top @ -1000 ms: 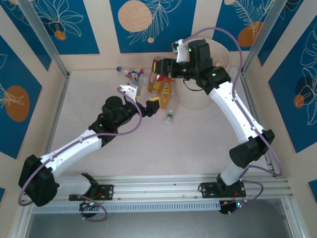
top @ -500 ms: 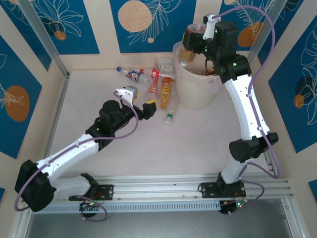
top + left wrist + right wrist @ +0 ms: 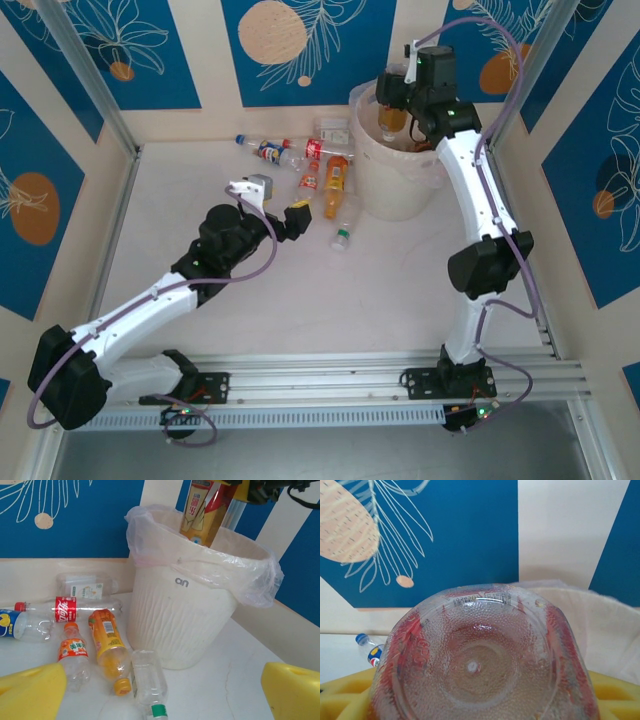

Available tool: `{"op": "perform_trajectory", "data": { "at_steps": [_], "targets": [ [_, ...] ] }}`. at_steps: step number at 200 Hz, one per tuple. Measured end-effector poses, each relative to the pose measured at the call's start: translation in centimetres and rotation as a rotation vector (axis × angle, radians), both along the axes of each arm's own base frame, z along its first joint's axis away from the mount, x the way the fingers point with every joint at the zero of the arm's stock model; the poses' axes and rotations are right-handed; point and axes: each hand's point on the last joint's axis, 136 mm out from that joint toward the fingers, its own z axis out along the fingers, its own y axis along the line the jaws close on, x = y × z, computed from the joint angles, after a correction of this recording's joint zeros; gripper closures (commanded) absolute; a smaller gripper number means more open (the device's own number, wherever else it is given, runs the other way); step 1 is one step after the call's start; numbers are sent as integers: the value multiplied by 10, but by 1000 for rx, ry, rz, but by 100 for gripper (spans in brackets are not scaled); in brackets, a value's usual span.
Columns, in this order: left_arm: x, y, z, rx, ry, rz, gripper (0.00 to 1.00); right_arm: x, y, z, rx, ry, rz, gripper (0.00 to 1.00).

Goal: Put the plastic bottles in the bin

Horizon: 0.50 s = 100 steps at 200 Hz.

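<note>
Ribbed matt bin [image 3: 175, 625], crinkled glossy liner [image 3: 257, 577], clear dimpled bottle [image 3: 480, 665]

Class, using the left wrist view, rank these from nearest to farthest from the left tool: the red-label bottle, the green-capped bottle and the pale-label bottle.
1. Green-capped bottle, low centre, right in front of the left tool.
2. Red-label bottle, lying farther back on the left.
3. Pale-label bottle, just behind that one, against the back wall.

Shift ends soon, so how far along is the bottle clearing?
Done: cannot tell what already lies in the bin. In hand: the right gripper holds a bottle upended over the bin. Remaining: six bottles lie on the table beside it; the left gripper hangs open near them.
</note>
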Motion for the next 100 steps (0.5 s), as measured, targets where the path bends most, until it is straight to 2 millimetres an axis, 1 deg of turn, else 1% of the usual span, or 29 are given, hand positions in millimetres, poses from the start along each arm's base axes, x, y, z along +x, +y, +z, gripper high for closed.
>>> {"op": "perform_trajectory", "data": {
  "at_steps": [64, 100],
  "targets": [
    [2, 3, -3, -8, 18, 23, 0, 23, -18, -56, 150, 144, -19, 35],
    [4, 6, -10, 1, 48, 47, 0, 41, -21, -97, 241, 253, -19, 35]
  ]
}}
